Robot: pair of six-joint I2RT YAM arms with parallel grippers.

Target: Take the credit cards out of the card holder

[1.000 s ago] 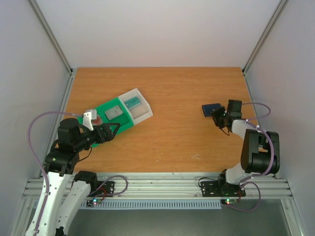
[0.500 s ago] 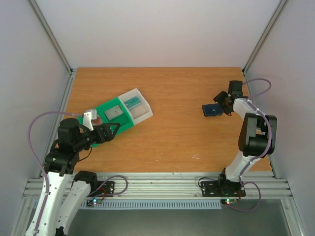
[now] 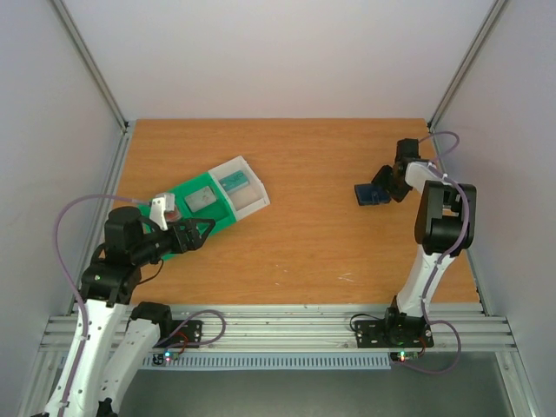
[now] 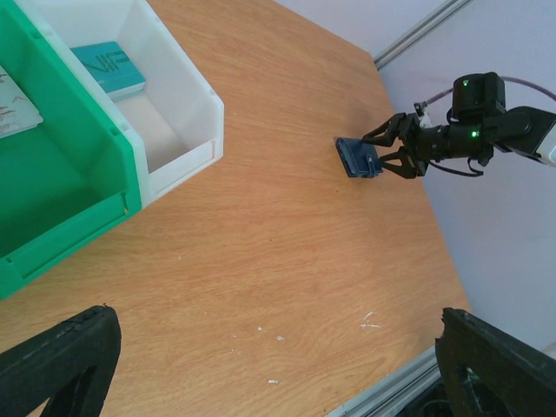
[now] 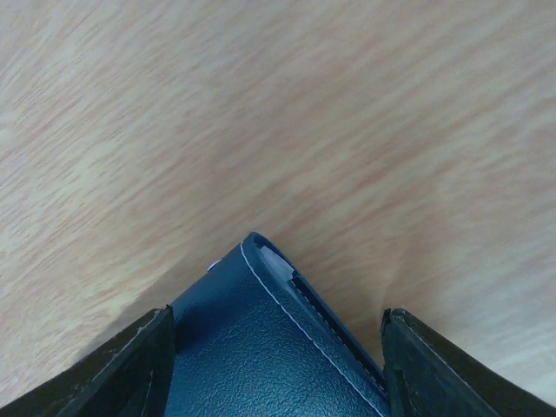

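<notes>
A: Straddling the holder (image 5: 261, 347), your right gripper (image 4: 380, 156) is spread, not clamped; holder lies well apart from the tray (image 4: 78, 234).
B: Risk?
A: Closing on that corner could skid it away. Left gripper (image 3: 198, 228) hangs open beside the tray.

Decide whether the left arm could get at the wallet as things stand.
Probably not. The wallet lies far right, between the fingers of the right end effector; the left end effector hovers open beside the tray at the left. Nothing blocks the way, but the stretch looks too long.
</notes>
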